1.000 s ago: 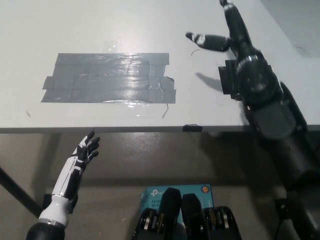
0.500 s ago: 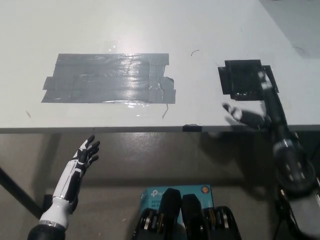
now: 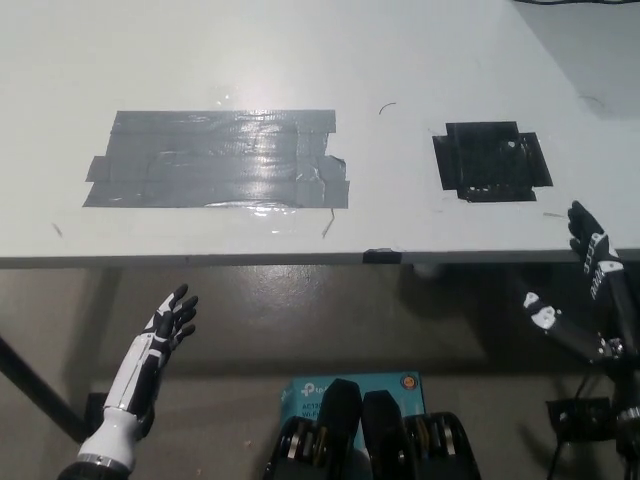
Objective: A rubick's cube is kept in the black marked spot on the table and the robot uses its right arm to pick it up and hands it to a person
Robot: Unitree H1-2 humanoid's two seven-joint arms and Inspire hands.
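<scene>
Dropping back toward the table (image 3: 420, 40) edge, the right hand (image 3: 590, 295) hangs with fingers spread, empty; black spot (image 3: 490, 160) bare, no cube visible. Left hand (image 3: 165, 330) rests low, fingers released.

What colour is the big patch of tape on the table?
The big tape patch is shiny grey, reflecting light. It shows in the head view, left of the black marked spot.
</scene>
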